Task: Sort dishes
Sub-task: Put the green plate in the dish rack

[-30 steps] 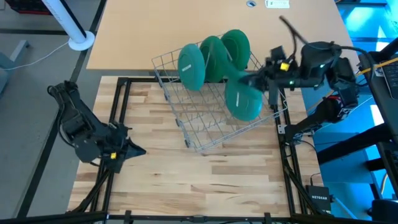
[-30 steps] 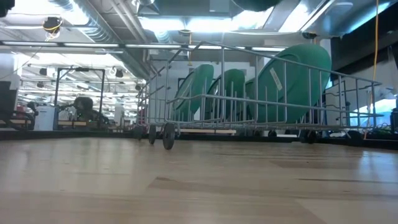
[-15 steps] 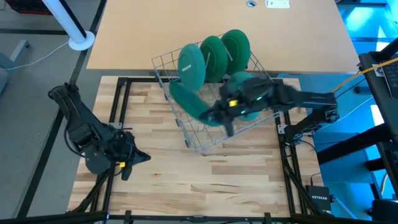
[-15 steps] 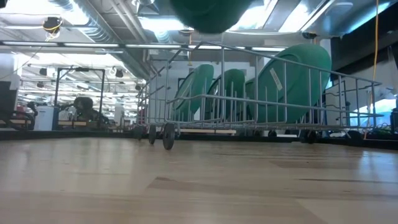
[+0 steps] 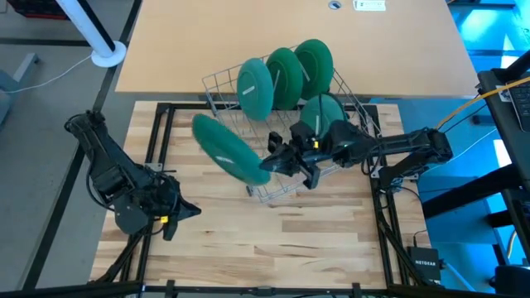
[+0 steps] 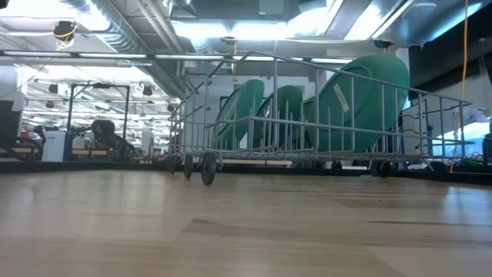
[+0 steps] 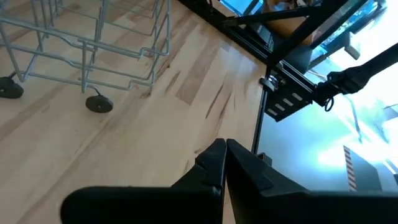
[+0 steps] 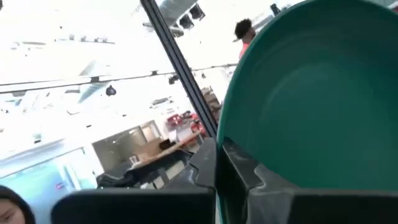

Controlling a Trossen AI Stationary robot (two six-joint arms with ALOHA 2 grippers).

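Note:
My right gripper [image 5: 270, 162] reaches from the table's right across the grey wire rack [image 5: 248, 178] and is shut on a green plate [image 5: 226, 149], which fills the right half of the right wrist view [image 8: 311, 93]. Three more green plates [image 5: 286, 76] stand upright on their edges in the rack's far end, and another [image 5: 325, 109] stands in it behind my right arm. The low view shows the rack [image 6: 323, 154] with its plates [image 6: 367, 100]. My left gripper [image 5: 180, 212] is shut and empty at the table's near left, also in its wrist view [image 7: 224, 155]. My right gripper pinches the plate's rim [image 8: 233, 134] between its two fingers [image 8: 205, 165]. The fingers come about level from the table's right. The plate is lifted clear, tilted, and sticks out past the fingertips toward the table's left, over the rack's left side.
The rack stands on small black feet [image 7: 99, 104] at the middle far part of the wooden table [image 5: 248, 248]. A black frame [image 5: 157, 149] runs along the table's left and right sides. Open wood lies near and left of the rack.
My right gripper has swung from the rack's right side across the rack toward the table's left, carrying the green plate, which now hangs clear over the rack's left side. My left gripper has shifted a little toward the near edge.

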